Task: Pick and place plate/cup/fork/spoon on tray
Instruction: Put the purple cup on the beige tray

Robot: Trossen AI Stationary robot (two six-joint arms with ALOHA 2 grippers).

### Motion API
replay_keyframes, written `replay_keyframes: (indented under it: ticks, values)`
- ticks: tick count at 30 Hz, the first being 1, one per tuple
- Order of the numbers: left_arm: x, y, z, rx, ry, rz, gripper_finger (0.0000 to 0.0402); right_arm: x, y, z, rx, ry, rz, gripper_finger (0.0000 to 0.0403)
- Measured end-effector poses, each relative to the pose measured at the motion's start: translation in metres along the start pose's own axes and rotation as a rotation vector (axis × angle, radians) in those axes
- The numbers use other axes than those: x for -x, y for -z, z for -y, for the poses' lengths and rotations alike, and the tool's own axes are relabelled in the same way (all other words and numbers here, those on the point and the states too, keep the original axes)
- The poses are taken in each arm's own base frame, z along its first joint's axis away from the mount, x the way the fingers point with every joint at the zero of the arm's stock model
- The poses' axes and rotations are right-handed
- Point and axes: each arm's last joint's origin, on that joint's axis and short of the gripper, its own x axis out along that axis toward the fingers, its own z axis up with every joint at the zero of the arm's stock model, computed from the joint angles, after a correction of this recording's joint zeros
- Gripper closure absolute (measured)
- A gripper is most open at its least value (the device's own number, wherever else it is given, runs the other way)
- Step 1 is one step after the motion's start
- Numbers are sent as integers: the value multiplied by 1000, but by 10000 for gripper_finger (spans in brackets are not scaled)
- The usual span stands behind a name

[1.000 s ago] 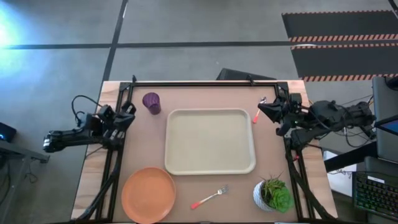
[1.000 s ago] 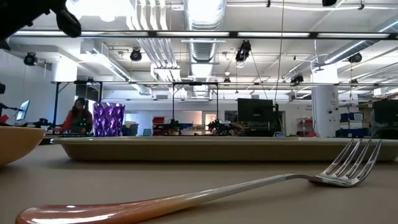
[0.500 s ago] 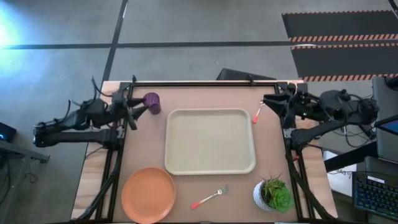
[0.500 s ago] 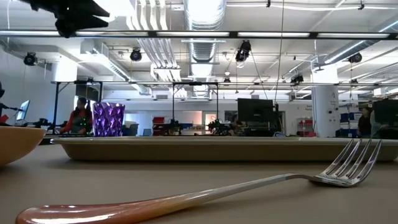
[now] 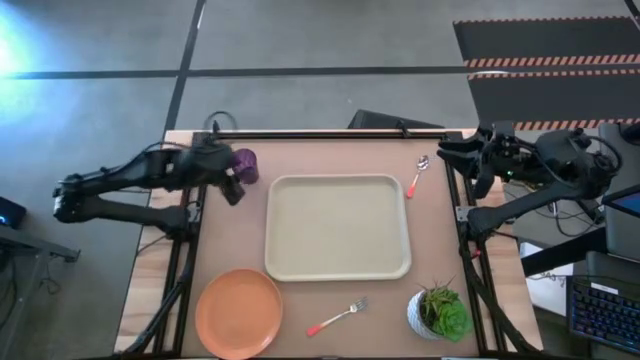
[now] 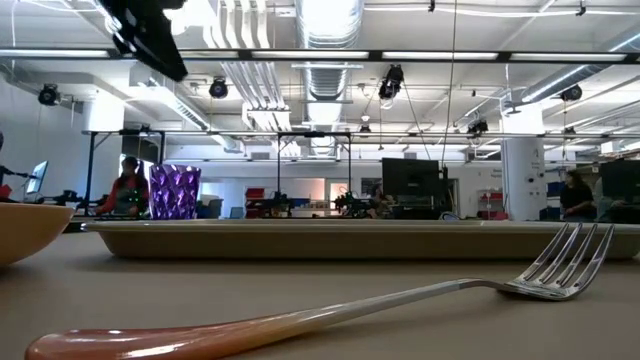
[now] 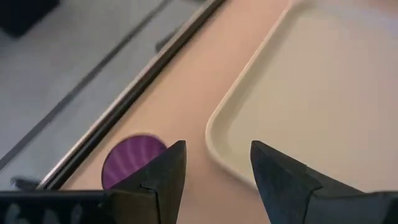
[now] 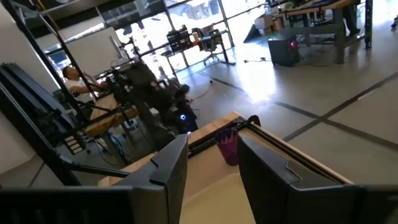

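Observation:
The purple cup (image 5: 246,164) stands upright on the table, off the tray's (image 5: 338,228) far left corner. My left gripper (image 5: 233,186) hovers open just left of the cup; in the left wrist view the cup (image 7: 129,160) shows beside one finger and the tray's corner (image 7: 217,127) beyond the open gap (image 7: 217,163). The spoon (image 5: 417,177) lies off the tray's far right corner. Right of it, my right gripper (image 5: 447,158) is raised and open (image 8: 212,163). Near the front edge lie the orange plate (image 5: 238,312) and the fork (image 5: 338,316).
A white pot with a green plant (image 5: 440,312) stands at the near right corner. Black frame rails (image 5: 330,133) run along the table's far edge and both sides. The fork (image 6: 300,320) lies close in front of the low camera.
My left gripper has swung from the table's left edge toward the cup, lowered, and opened. My right gripper has risen and drawn back from beside the spoon toward the table's far right corner. The cup, spoon, plate, fork and tray have stayed in place.

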Motion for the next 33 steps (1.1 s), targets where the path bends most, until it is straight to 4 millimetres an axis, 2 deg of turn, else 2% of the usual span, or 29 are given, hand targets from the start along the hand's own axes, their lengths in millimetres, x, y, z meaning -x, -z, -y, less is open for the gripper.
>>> replay_keyframes:
  ticks: [2, 8, 16, 23, 25, 33]
  values:
    - [-9, -5, 4, -1, 5, -28, 237, 1, 1, 1, 5, 0, -8, 273]
    - [-13, -19, 10, 23, 35, -36, 237, 1, 6, 3, 17, 19, -55, 273]
    - [0, -28, 6, 47, 48, 24, 237, -3, 8, 1, 77, 25, -72, 273]
    - [16, -37, 1, 85, 65, 103, 237, -13, 12, -3, 193, 39, -97, 273]
    - [19, -39, 0, 115, 72, 125, 237, -23, 16, -7, 218, 48, -122, 273]
    - [21, -41, 0, 147, 77, 136, 237, -24, 17, -8, 232, 47, -127, 273]
